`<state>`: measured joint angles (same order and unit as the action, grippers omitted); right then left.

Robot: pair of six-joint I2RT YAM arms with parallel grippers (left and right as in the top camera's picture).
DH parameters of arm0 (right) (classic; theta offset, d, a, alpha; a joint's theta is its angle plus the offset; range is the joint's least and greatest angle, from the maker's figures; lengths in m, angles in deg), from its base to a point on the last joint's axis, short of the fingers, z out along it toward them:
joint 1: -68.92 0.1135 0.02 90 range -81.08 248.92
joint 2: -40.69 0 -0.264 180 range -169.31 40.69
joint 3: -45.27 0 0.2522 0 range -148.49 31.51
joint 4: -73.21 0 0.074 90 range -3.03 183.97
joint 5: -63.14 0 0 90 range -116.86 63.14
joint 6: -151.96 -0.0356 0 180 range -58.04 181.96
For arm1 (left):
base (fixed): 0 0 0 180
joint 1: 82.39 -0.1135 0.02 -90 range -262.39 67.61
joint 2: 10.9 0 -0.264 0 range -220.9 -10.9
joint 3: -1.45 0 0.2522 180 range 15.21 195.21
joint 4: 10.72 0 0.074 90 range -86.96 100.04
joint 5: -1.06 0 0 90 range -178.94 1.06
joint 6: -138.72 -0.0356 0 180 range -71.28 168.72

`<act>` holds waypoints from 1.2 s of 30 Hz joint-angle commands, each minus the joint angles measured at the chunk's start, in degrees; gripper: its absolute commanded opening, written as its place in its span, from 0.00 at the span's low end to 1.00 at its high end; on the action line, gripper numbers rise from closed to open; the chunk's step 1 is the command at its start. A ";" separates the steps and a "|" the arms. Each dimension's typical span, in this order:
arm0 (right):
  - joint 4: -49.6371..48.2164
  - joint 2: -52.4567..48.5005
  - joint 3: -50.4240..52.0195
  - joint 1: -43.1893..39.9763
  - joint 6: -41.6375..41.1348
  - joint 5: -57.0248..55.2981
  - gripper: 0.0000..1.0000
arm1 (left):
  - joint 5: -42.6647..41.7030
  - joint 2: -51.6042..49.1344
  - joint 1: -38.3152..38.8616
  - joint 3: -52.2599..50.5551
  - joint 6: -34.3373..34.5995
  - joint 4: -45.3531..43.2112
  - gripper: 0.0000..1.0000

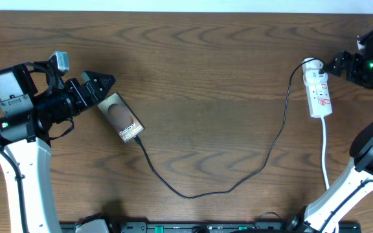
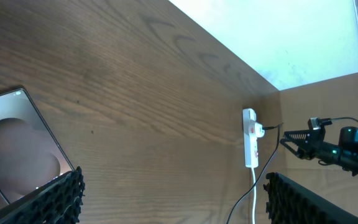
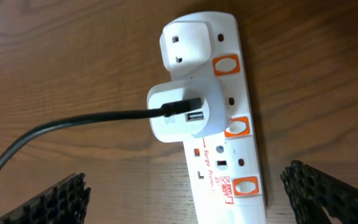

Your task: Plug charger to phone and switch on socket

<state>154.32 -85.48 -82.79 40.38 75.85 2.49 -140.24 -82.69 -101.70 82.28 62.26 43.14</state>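
The phone [image 1: 122,118] lies flat at the left, its screen with the round circle up. It also shows at the left edge of the left wrist view [image 2: 17,149]. The charger cable [image 1: 193,193] runs from the phone's lower end in a long loop to a white adapter [image 3: 185,115] plugged into the socket [image 1: 319,90]. My left gripper [image 1: 105,83] is open and empty just beyond the phone's upper end. My right gripper [image 1: 339,65] is open and empty above the socket's [image 3: 241,180] far end, with the strip below its fingers [image 3: 188,199].
The socket's white cord [image 1: 326,155] runs toward the front edge on the right. The strip has three orange-red switches [image 3: 236,127] along one side. The socket [image 2: 249,137] and my right arm [image 2: 334,149] show far off in the left wrist view.
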 commanded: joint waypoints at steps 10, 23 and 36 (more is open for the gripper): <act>1.64 -7.13 -1.14 0.20 1.62 7.82 0.99 | -0.50 0.31 -0.17 0.81 -1.51 0.15 0.91; 0.90 -7.34 -1.14 2.12 1.60 7.85 0.99 | 0.96 0.31 -0.17 0.81 -1.51 0.17 0.91; -0.96 -7.37 -1.14 3.50 0.24 6.73 0.99 | 0.96 0.31 -0.17 0.81 -1.51 0.20 0.91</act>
<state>153.51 -92.36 -82.88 42.98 76.28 7.80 -139.61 -82.69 -101.70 82.28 61.93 43.16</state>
